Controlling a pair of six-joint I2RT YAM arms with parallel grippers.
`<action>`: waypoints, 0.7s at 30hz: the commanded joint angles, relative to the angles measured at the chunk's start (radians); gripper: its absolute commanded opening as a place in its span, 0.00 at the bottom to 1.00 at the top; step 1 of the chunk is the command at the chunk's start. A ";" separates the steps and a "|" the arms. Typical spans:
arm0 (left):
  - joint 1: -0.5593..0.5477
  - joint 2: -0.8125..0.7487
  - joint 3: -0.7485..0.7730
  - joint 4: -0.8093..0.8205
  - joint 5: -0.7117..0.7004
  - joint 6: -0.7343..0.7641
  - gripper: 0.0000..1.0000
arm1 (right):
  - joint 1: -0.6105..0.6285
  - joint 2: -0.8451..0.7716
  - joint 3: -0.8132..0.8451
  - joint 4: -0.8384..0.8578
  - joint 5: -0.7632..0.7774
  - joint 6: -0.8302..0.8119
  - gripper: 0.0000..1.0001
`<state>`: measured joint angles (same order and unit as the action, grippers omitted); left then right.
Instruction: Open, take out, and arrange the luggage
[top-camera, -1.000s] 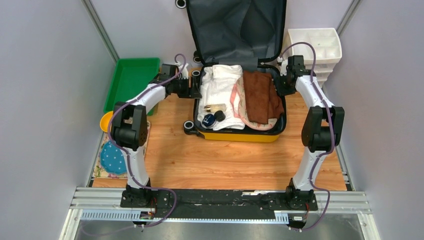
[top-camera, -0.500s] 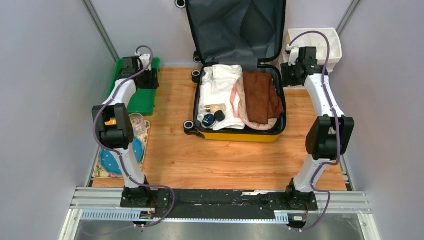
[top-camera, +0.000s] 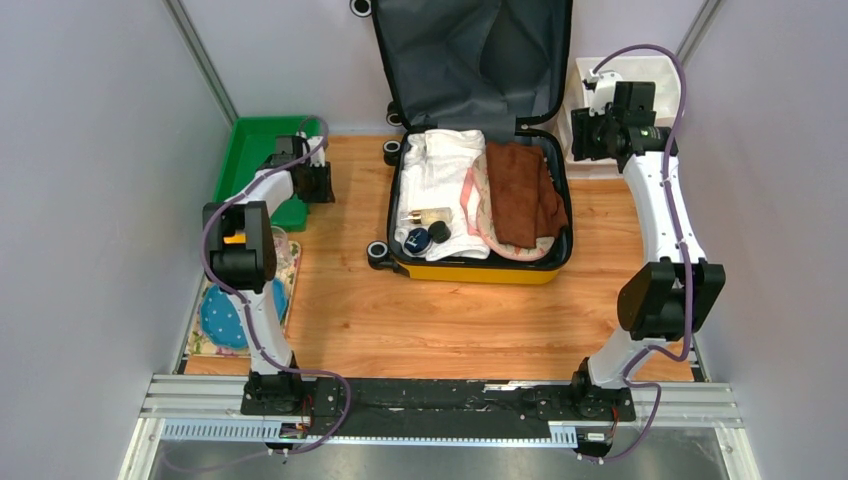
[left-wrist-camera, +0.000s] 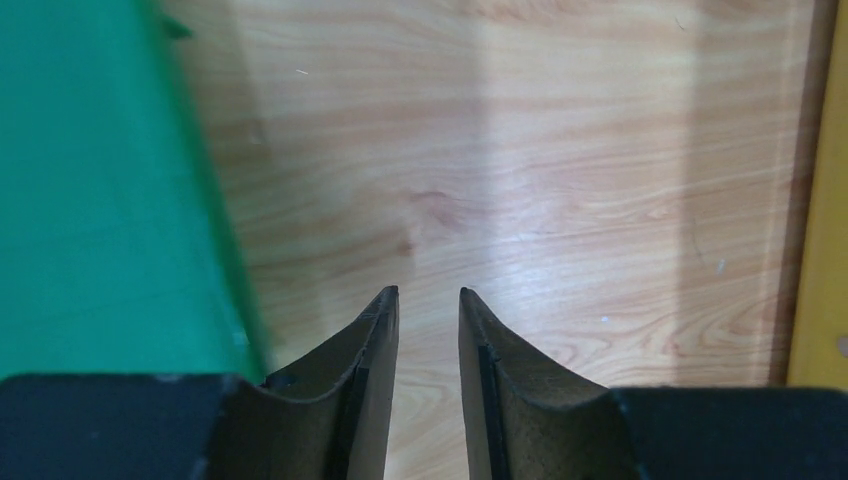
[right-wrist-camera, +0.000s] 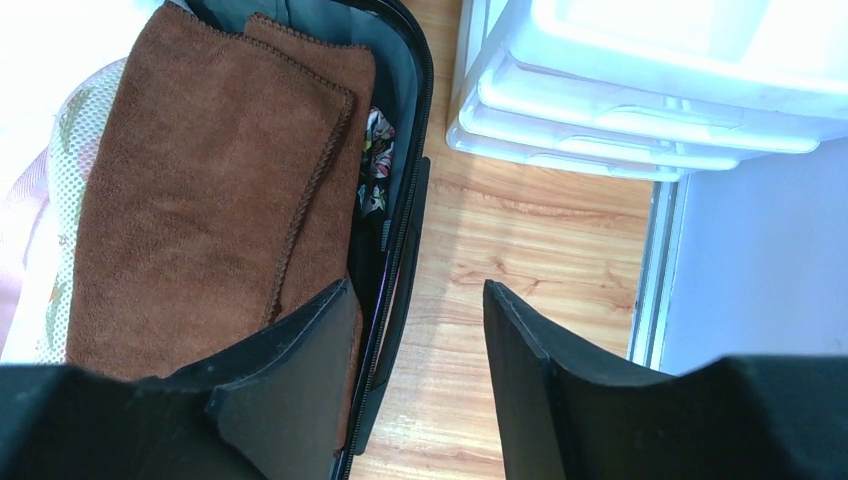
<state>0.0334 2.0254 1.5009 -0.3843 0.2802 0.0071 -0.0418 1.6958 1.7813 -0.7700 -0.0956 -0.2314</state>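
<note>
**Top view.** The large yellow hard-shell suitcase (top-camera: 480, 272) lies open at the far middle of the wooden desk (top-camera: 450, 320). Its grey-lined lid is raised against the back wall, and its tub holds a folded brown towel (top-camera: 520, 195) and a white cloth (top-camera: 440, 170). The left fingers (top-camera: 325, 185) hang beside the green plastic tray (top-camera: 250, 150). The right fingers (top-camera: 580, 135) hang at the white drawer unit (top-camera: 660, 80).

**Left wrist view.** The left fingers (left-wrist-camera: 375, 380) stand slightly apart over the desk, with nothing between them. The tray is at one edge and the yellow shell at the other.

**Right wrist view.** The right fingers (right-wrist-camera: 300, 370) are spread wide and empty above the suitcase's black rim, between the towel and the drawers.
</note>
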 joint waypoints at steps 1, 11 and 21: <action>-0.066 -0.028 -0.037 0.045 -0.006 -0.085 0.36 | 0.003 -0.047 0.018 -0.017 -0.012 0.017 0.55; -0.015 -0.073 0.107 -0.039 -0.219 -0.041 0.63 | 0.003 -0.079 -0.017 -0.026 -0.029 0.009 0.56; 0.026 -0.031 0.078 -0.091 -0.231 0.039 0.65 | 0.003 -0.070 -0.051 -0.019 -0.029 0.011 0.56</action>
<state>0.0799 2.0064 1.5871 -0.4393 0.0517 0.0093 -0.0418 1.6588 1.7599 -0.8040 -0.1223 -0.2253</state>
